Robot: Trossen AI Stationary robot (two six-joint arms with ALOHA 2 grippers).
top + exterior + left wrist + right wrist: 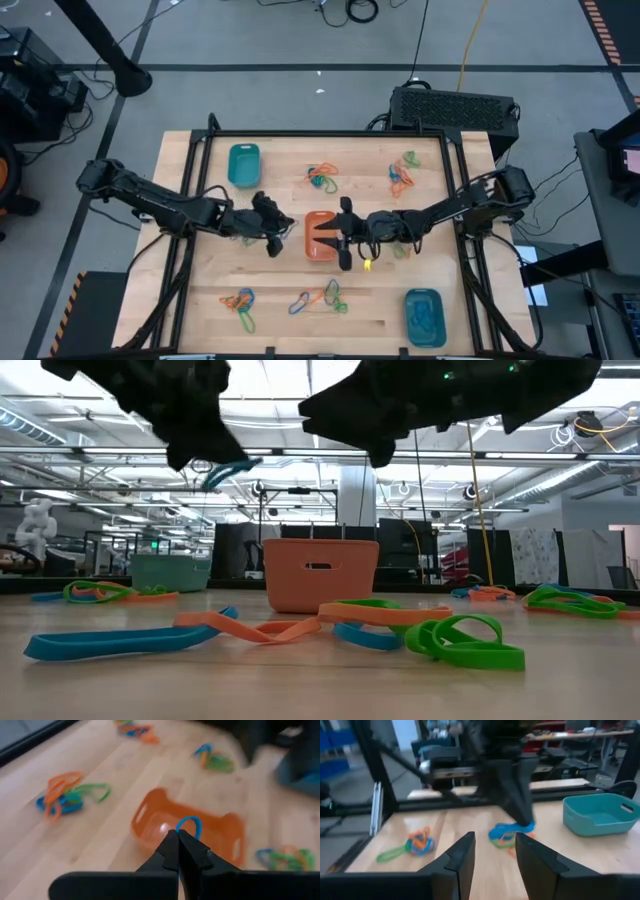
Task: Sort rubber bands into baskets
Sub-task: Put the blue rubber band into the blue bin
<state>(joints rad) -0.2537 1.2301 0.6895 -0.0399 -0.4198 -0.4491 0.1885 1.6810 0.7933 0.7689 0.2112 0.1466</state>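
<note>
My left gripper (pixel 178 834) is shut on a blue rubber band (pixel 189 825) and hangs in the air just left of the orange basket (pixel 318 228) at the table's middle. My right gripper (pixel 495 847) stands open with nothing between its fingers, reaching over that basket from the right (pixel 338 240). One teal basket (pixel 243 165) sits at the far left, another (pixel 424 315) at the near right. Heaps of orange, green and blue rubber bands (pixel 320 178) lie loose on the wood. In the low view the held band (pixel 228 472) dangles under the left gripper (pixel 200 452). My left gripper pinches the blue rubber band between its two fingertips. A small loop of the band (pixel 190 822) sticks out beyond the tips. The fingers slant down toward the table's right. The band is lifted clear of the table.
More band heaps lie at the far right (pixel 403 172), near left (pixel 240 305), near middle (pixel 320 297) and beside the right arm (pixel 400 250). A black frame (pixel 330 135) runs round the table.
</note>
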